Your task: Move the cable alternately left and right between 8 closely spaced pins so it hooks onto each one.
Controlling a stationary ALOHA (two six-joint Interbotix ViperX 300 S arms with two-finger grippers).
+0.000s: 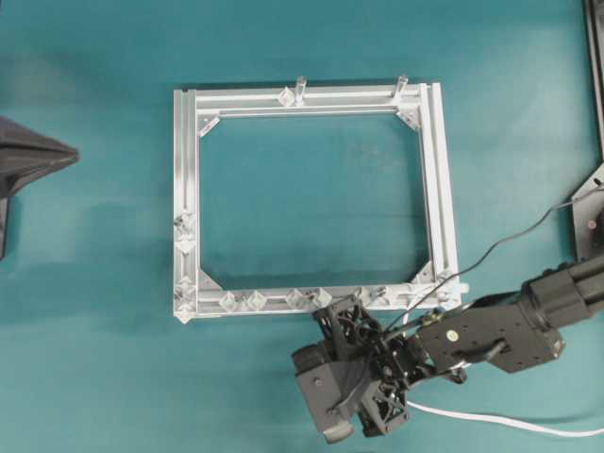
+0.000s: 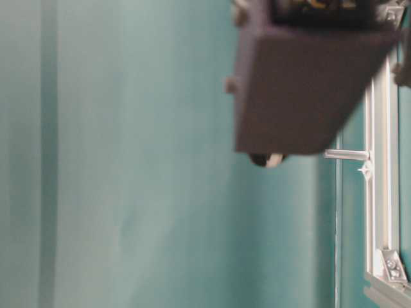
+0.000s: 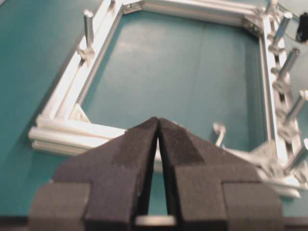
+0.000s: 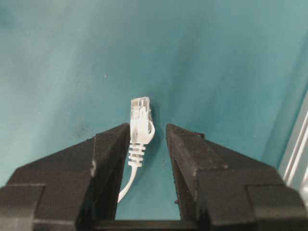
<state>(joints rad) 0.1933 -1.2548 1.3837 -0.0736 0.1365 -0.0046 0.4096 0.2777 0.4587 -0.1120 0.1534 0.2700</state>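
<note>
The cable's clear plug and ribbed white boot lie on the teal table between the fingers of my right gripper. The jaws stand open, the plug close to the left finger, with a gap to the right one. From above, the white cable trails right from under that gripper, well below the frame's bottom rail. Several pins stand along that rail; they also show in the left wrist view as pins. My left gripper is shut and empty, hovering left of the frame.
The silver frame's two taller posts stand on its top rail. A thin black robot wire arcs over the frame's lower right corner. The table-level view shows a dark gripper body and one rail.
</note>
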